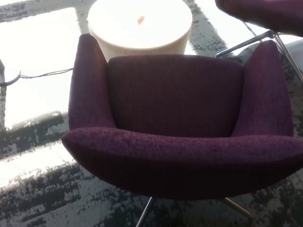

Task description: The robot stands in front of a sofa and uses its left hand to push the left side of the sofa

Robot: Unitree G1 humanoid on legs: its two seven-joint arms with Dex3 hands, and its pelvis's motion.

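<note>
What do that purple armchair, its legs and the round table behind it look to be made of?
The purple armchair looks upholstered in a matte woven fabric: its surface shows a fine fuzzy weave and no shine. Its legs seem to be polished metal, thin and reflective. The round table is overexposed by glare; its smooth pale side suggests painted or laminated board, but that is unclear. Neither robot hand is in view.

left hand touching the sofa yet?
No, neither robot hand shows in the head view; the purple fabric sofa sits alone before the round white side table.
</note>
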